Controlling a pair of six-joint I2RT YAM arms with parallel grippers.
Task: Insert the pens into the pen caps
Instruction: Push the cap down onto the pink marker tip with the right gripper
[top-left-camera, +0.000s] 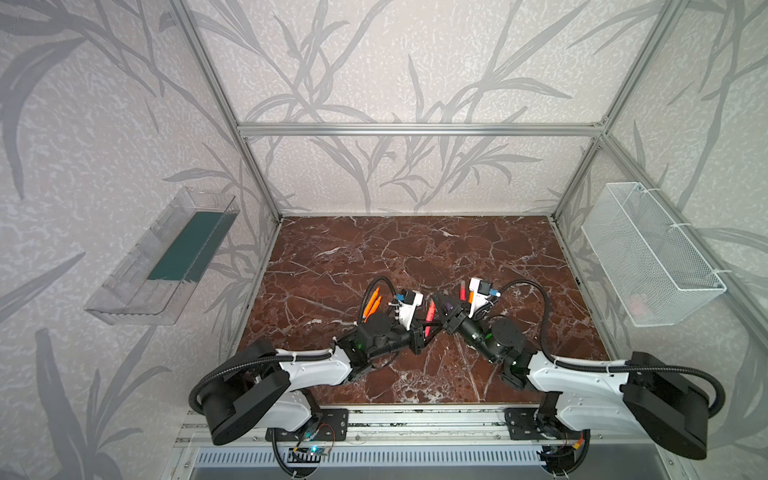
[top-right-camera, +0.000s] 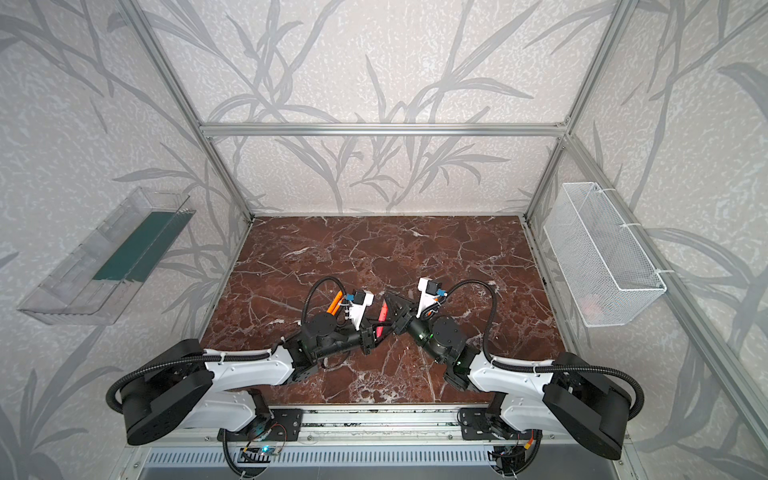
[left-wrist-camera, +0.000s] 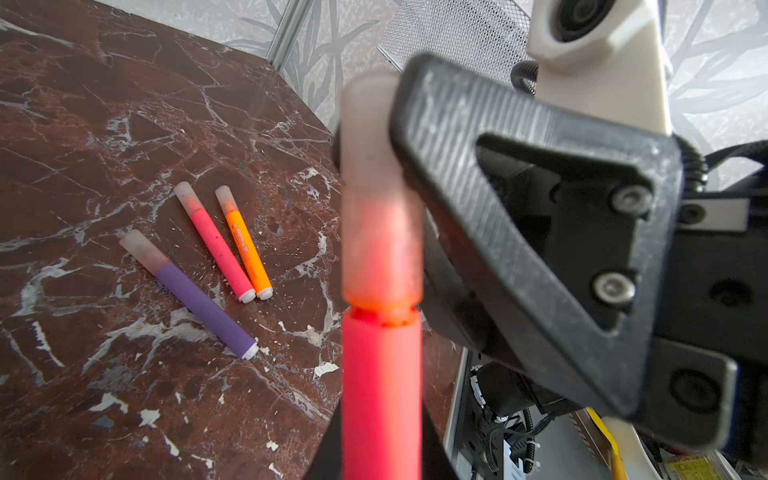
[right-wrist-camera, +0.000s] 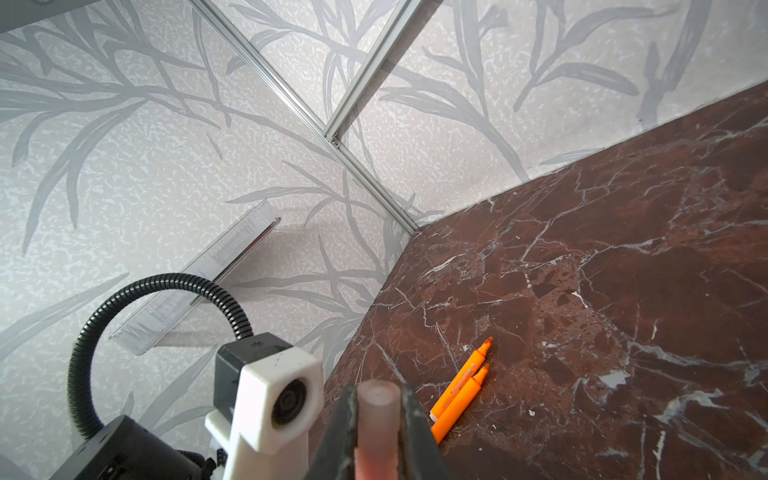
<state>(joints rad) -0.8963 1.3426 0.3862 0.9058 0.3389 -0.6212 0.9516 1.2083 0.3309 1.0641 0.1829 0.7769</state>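
Note:
My left gripper (left-wrist-camera: 380, 449) is shut on a pink-red pen (left-wrist-camera: 380, 395), held above the marble in both top views (top-left-camera: 430, 318) (top-right-camera: 381, 318). A translucent pen cap (left-wrist-camera: 376, 208) sits over its tip, with a thin gap at the collar. My right gripper (right-wrist-camera: 379, 392) is shut on that cap (right-wrist-camera: 378, 415), jaws pressed on both sides. Three capped pens lie on the table: purple (left-wrist-camera: 203, 307), pink (left-wrist-camera: 218, 245), orange (left-wrist-camera: 247, 249). Two uncapped orange pens (right-wrist-camera: 461, 380) lie side by side behind my left arm (top-left-camera: 372, 307).
A white wire basket (top-left-camera: 652, 253) hangs on the right wall and a clear plastic tray (top-left-camera: 162, 257) on the left wall. The two grippers (top-left-camera: 419, 338) (top-left-camera: 440, 305) meet near the table's middle. The metal frame rail runs along the front edge.

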